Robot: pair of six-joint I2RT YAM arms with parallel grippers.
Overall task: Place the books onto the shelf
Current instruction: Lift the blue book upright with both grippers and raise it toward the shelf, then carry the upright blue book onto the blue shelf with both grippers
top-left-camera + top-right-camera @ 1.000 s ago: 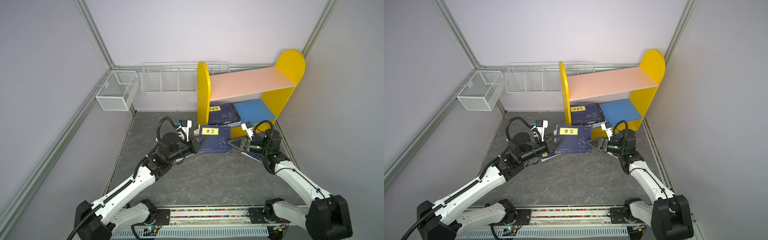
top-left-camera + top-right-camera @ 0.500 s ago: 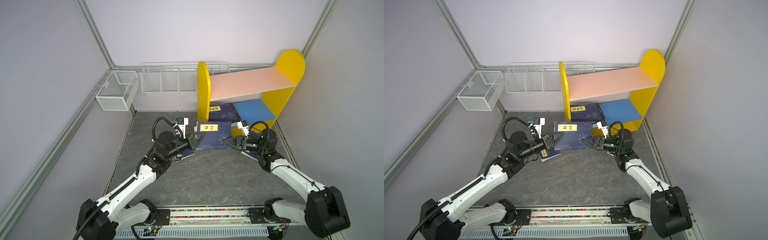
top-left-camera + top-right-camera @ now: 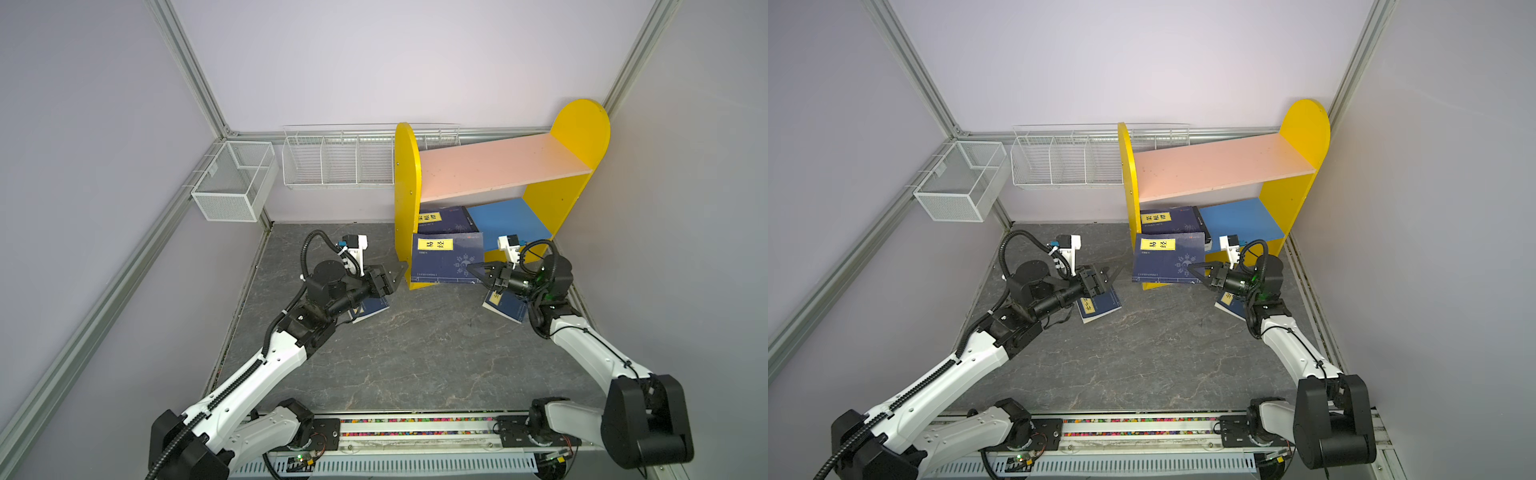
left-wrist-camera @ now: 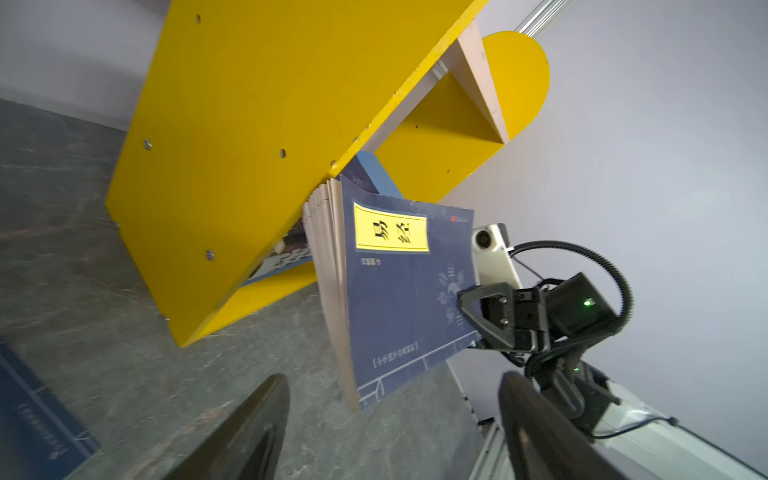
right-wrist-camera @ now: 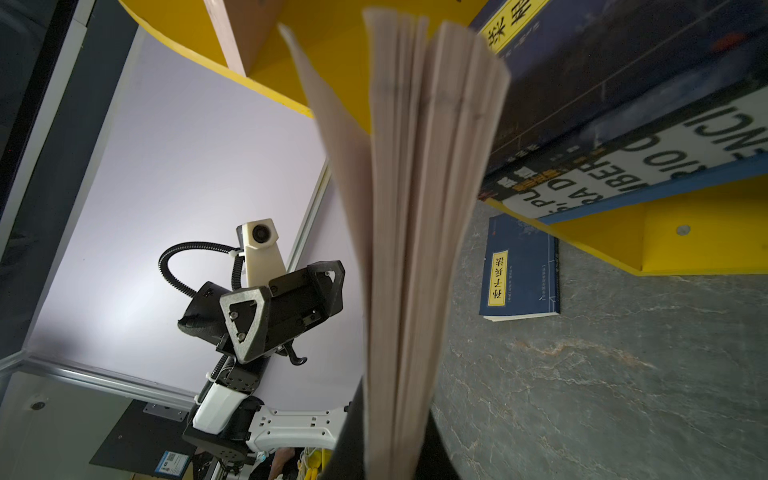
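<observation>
A navy book with a yellow label [image 3: 446, 257] [image 3: 1169, 257] [image 4: 399, 291] stands upright in front of the shelf's left yellow panel [image 3: 405, 187]. My right gripper [image 3: 473, 270] [image 5: 399, 436] is shut on its right edge, and its pages [image 5: 415, 208] fan out. My left gripper [image 3: 395, 276] [image 4: 395, 415] is open just left of the book and holds nothing. On the blue lower board [image 3: 507, 220] lies a stack of books, a navy one [image 3: 449, 219] on top and a white-and-blue one [image 5: 623, 166] at the bottom. The pink upper board [image 3: 498, 166] is bare.
Two more navy books lie on the floor, one under my left wrist [image 3: 372, 309] [image 5: 519, 274] and one under my right gripper [image 3: 505, 305]. White wire baskets [image 3: 232, 187] [image 3: 336, 160] hang on the back-left walls. The arms' base rail [image 3: 415, 428] runs along the front.
My right gripper has closed on the book's right edge. My left gripper has let go of it and opened. The book has moved up to the shelf front.
</observation>
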